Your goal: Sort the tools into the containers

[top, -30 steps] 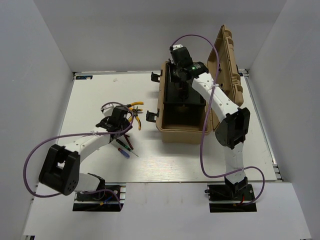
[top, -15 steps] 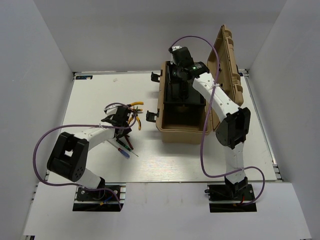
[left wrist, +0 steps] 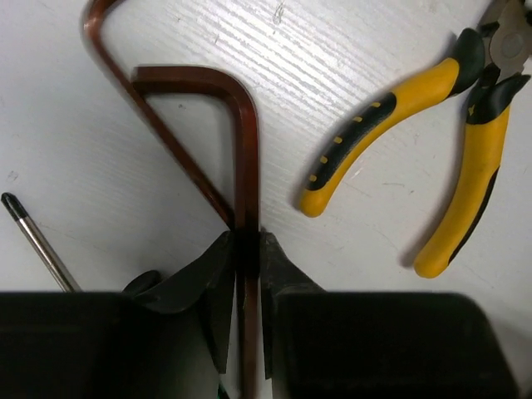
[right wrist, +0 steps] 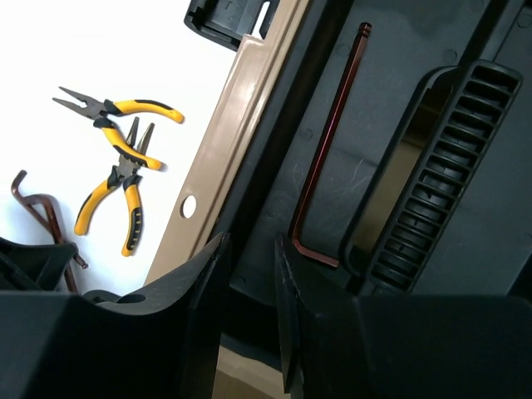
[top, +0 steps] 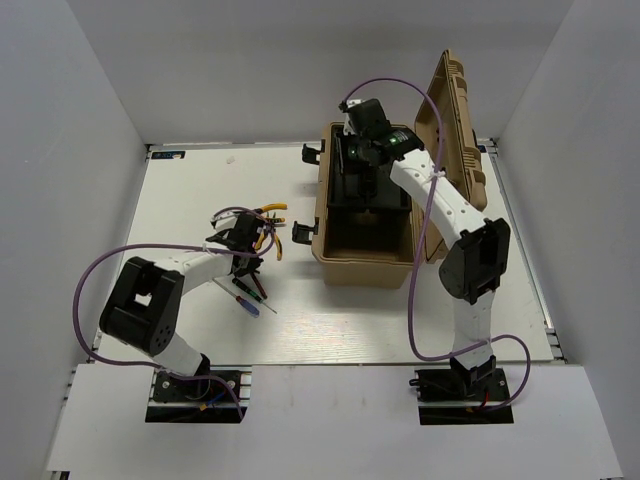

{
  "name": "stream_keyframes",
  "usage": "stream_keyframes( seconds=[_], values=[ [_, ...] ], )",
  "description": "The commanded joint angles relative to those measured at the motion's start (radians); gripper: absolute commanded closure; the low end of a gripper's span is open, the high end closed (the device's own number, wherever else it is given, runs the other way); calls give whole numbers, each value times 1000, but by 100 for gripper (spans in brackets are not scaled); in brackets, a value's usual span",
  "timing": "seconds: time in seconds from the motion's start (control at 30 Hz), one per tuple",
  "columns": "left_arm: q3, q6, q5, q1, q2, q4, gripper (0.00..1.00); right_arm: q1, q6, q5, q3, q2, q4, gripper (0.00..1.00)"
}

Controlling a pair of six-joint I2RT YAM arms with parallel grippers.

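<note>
Left gripper [left wrist: 247, 249] is pinched on the long shank of a brown hex key [left wrist: 246, 150], which lies flat on the table [left wrist: 349, 41] and crosses a second key [left wrist: 141, 116]. We judge it light, rigid and slick. A hold nearer the bend should limit swinging. Pliers [left wrist: 378, 125] lie just beside it. Right gripper [right wrist: 252, 249] hovers over the open toolbox [top: 365, 268], fingers narrowly parted and empty. One key [right wrist: 324, 158] is in the black tray [right wrist: 399, 50].

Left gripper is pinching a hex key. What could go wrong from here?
A second hex key crosses the gripped hex key right at the left gripper; it may get dragged along.
The pinch is on a thin shaft, so the key could swivel or slip.
The right gripper hangs over the toolbox tray, crowding a drop there.
</note>
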Motion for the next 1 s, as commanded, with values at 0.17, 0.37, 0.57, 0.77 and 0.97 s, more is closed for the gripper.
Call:
stream_keyframes(
  seconds=[0.17, 0.37, 0.57, 0.77, 0.97],
  values=[
    [15, 12, 15, 7, -46, -23, 91, -5, 8, -25, -26, -66, 30, 66],
    [48, 30, 33, 7, -135, -57, 95, 1, -27, -53, -46, -83, 33, 55],
    [129, 70, 61, -4, -219, -95, 94, 3, -47, -117, -52, -92, 39, 43],
    [206, 128, 110, -4, -251, -92, 100, 6, -66, -160, -56, -112, 39, 43],
    [395, 262, 226, -4, -264, 38, 100, 12, -151, 17, -32, -169, 42, 100]
  ],
)
